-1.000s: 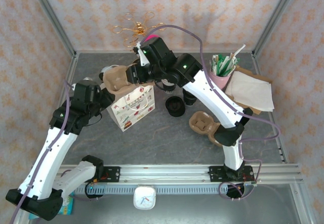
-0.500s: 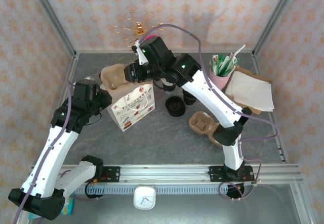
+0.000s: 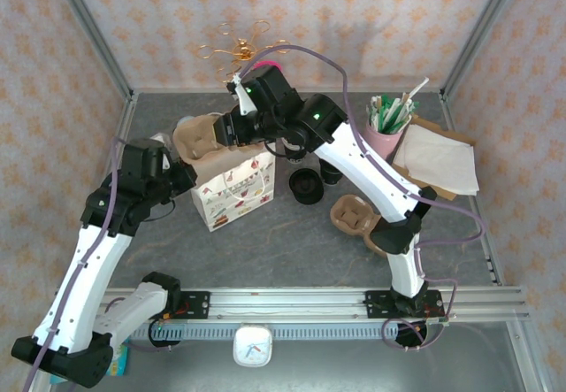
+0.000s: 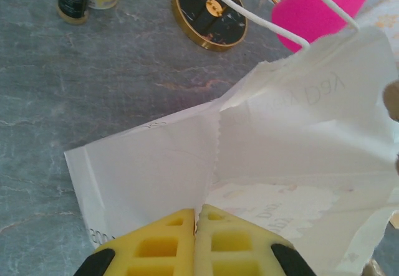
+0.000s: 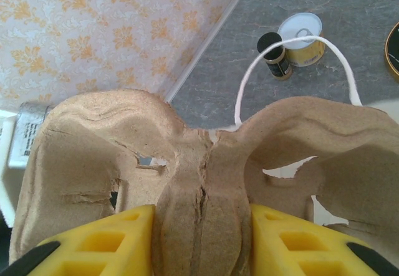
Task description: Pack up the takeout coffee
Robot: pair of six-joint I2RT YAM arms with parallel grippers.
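A white paper gift bag (image 3: 234,188) with printed pictures stands left of the table's middle, its mouth open upward. My left gripper (image 3: 186,178) is shut on the bag's left rim; in the left wrist view the yellow fingertips (image 4: 196,217) pinch the paper edge of the bag (image 4: 262,139). My right gripper (image 3: 228,131) is part open around the middle ridge of a brown moulded-pulp carrier (image 3: 196,135), held just behind the bag's top left corner. In the right wrist view the carrier (image 5: 199,164) sits between my right gripper (image 5: 201,226) fingers. The coffee cup itself is hidden.
A second pulp carrier (image 3: 354,215) lies right of centre, with black lids (image 3: 306,185) near it. A pink cup of straws (image 3: 386,126) and white napkins (image 3: 435,157) stand at the back right. A gold stand (image 3: 239,47) is at the back. Small jars (image 5: 293,42) stand beyond the bag.
My left gripper has closed on the bag's rim and the bag now stands more upright. The right gripper has carried the carrier slightly left and nearer the bag's mouth.
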